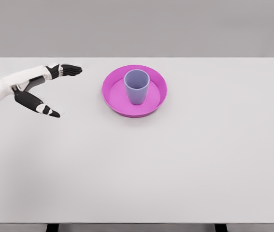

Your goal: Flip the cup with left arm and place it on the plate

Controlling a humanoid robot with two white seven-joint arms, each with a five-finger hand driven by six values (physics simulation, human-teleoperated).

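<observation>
One cup (137, 86) stands upright, mouth up, inside the pink plate (111, 96) at the bench's (175, 164) far middle. The left hand (47, 92), fingers spread and empty, hangs well left; a careless sweep rightward could topple it.

You see a cup (137, 86) that looks like smooth matt lavender plastic, on a plate (112, 99) of smooth magenta plastic with a faint sheen. The table (175, 164) top is plain, matt and pale. The left hand (40, 89) has hard white shells and dark matt fingers (69, 70).

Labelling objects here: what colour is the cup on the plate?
Pale lavender-blue cup, upright on the magenta plate; head view.
</observation>
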